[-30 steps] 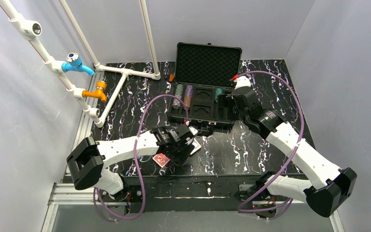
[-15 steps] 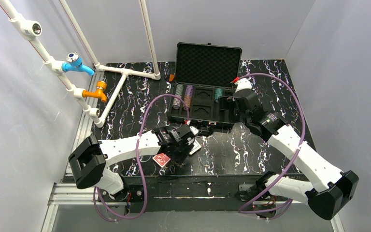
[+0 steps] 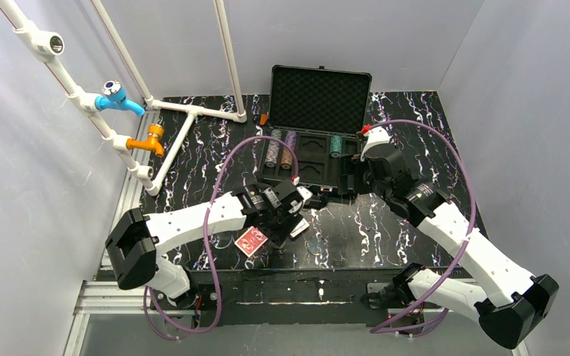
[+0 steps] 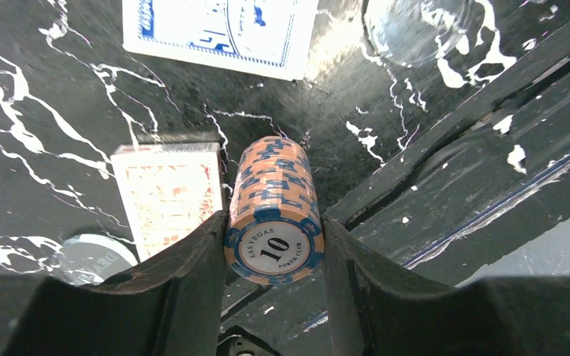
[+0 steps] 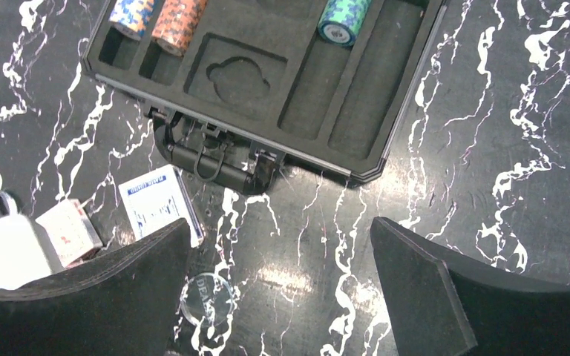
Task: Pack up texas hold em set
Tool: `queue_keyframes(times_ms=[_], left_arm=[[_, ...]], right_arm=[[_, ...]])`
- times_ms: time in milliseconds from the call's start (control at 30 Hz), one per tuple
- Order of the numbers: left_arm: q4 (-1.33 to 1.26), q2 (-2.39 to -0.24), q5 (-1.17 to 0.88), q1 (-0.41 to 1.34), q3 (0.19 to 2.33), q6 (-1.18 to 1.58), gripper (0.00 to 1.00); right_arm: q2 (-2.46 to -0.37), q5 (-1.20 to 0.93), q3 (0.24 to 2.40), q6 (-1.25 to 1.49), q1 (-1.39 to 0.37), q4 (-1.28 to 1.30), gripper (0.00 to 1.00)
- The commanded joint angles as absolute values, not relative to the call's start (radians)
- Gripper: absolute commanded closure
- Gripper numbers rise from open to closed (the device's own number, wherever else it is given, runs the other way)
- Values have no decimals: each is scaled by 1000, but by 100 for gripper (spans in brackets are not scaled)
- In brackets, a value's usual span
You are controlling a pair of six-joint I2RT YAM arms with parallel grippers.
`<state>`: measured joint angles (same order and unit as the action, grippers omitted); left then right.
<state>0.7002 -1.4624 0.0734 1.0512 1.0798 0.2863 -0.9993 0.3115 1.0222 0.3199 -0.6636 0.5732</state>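
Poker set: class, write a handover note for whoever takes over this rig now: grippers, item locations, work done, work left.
Left gripper: shut on an orange chip stack.
Right gripper: open, empty, in front of the briefcase.
Briefcase open; five chip stacks sit in its slots.
Red deck, blue deck and dealer button lie on the table.
To do: slot the held stack, pack decks and button, close lid.
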Motion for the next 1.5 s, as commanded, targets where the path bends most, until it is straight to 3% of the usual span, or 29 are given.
queue_keyframes(times_ms=[0, 233, 467, 600, 1000, 1467], left_arm=[[771, -1409, 57, 997, 1180, 204, 100], [744, -1402, -210, 784, 1245, 136, 100], [729, -1470, -306, 662, 1305, 42, 100], [733, -1546, -590, 548, 1353, 45, 100], [660, -1557, -798, 511, 1299, 5, 100], [602, -1460, -866, 511, 1227, 5, 100]], right_arm=[[-966, 258, 999, 283, -669, 492, 2], [-965, 217, 983, 272, -669, 468, 2], [-970, 160, 972, 261, -669, 429, 2], [-966, 80, 955, 226, -669, 386, 2], [-907, -327, 784, 52, -690, 143, 2], [-937, -384, 632, -194, -820, -113, 0]])
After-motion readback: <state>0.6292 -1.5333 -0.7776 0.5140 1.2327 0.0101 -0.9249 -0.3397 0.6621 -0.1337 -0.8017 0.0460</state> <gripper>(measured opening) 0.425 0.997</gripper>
